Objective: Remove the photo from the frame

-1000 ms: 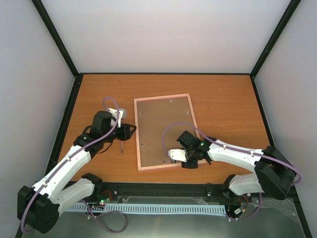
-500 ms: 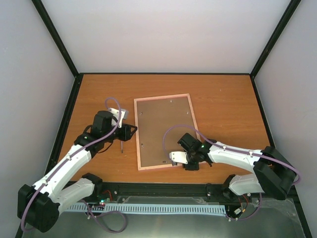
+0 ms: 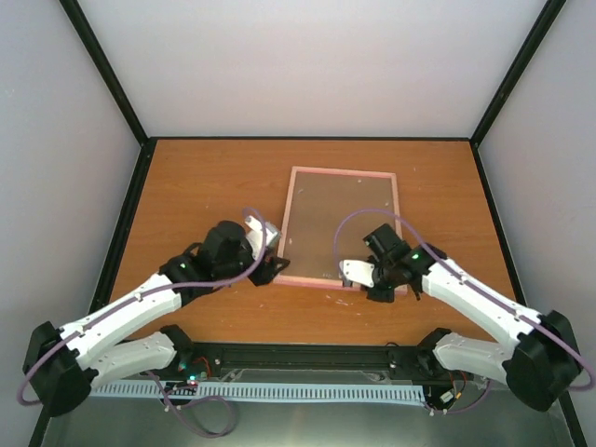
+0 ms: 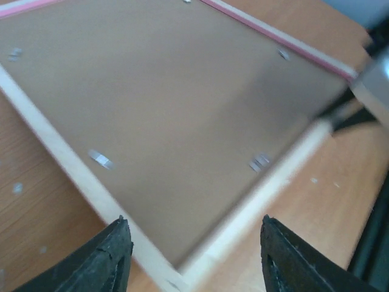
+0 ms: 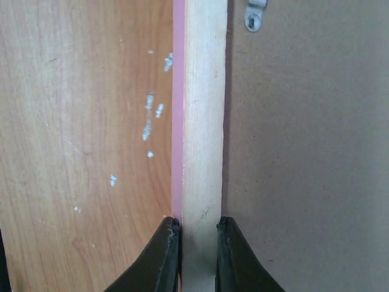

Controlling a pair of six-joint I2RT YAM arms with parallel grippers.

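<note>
The frame point(image 3: 340, 223) is back side up with its near edge lifted off the table, its brown panel point(image 4: 170, 121) and pale wood edging showing. The photo is hidden behind that panel. My right gripper point(image 3: 365, 282) is shut on the frame's near rail, one finger on the pink outer side and one on the panel side point(image 5: 197, 222). My left gripper point(image 3: 273, 267) stands open at the frame's near left corner. That corner sits between its fingers point(image 4: 191, 222) without touching either.
Small metal tabs point(image 4: 100, 159) hold the panel in along its edges; one point(image 5: 254, 13) sits farther up the rail I grip. Enclosure walls ring the wooden table point(image 3: 186, 186). A black rail point(image 3: 307, 354) runs along its near edge.
The frame has shifted right and away and turned clockwise. The right gripper closed on its near rail. The left arm swung right to the near left corner and its jaws widened.
</note>
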